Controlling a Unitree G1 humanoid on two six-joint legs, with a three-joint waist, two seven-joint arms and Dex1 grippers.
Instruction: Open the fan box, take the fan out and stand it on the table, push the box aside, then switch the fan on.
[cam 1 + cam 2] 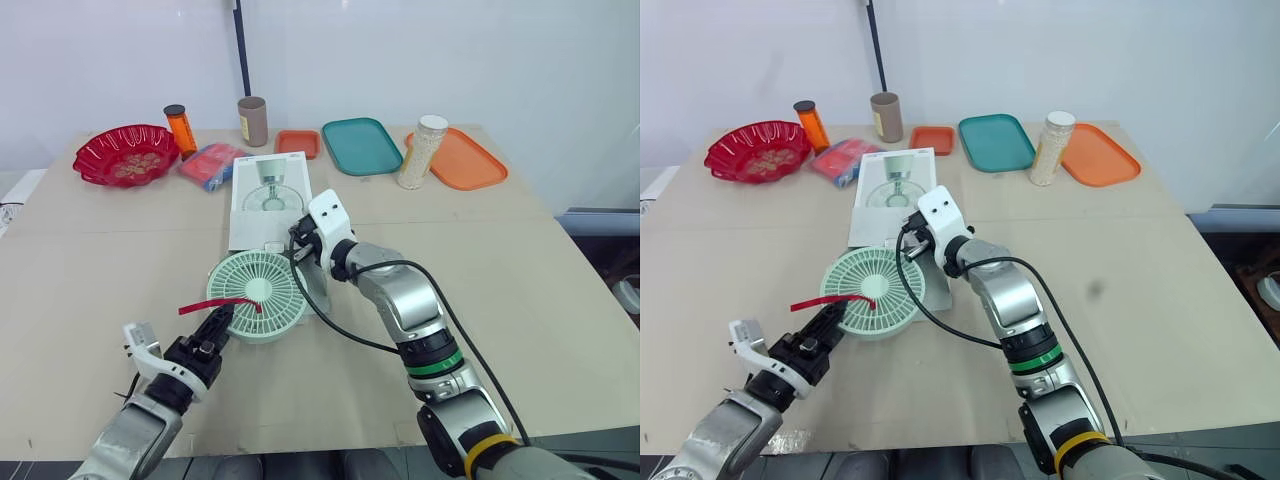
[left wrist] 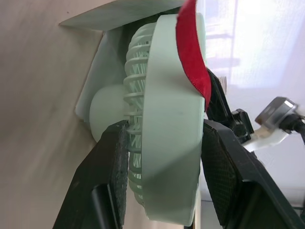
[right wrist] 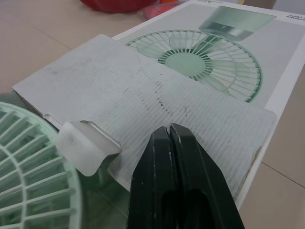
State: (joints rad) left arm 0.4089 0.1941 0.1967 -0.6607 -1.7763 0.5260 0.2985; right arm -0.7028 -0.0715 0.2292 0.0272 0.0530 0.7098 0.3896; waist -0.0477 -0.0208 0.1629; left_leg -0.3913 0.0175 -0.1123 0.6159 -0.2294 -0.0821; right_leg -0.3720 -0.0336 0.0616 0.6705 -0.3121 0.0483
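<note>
The mint-green fan (image 1: 258, 295) with a red ribbon (image 1: 215, 305) on its grille is partly out of the white fan box (image 1: 268, 195), which lies flat with its near flap (image 3: 143, 95) open. My left gripper (image 1: 218, 322) is shut on the fan, its fingers (image 2: 116, 162) clamping the head's lower rim front and back. My right gripper (image 1: 298, 250) is shut with nothing in it, and its fingertips hover over the open flap, right behind the fan.
Along the table's far edge stand a red bowl (image 1: 126, 155), an orange bottle (image 1: 180, 130), a brown cylinder (image 1: 252, 121), a small orange tray (image 1: 297, 143), a teal tray (image 1: 361, 145), a jar (image 1: 423, 152) and an orange tray (image 1: 462, 158). A blue-red packet (image 1: 210, 165) lies left of the box.
</note>
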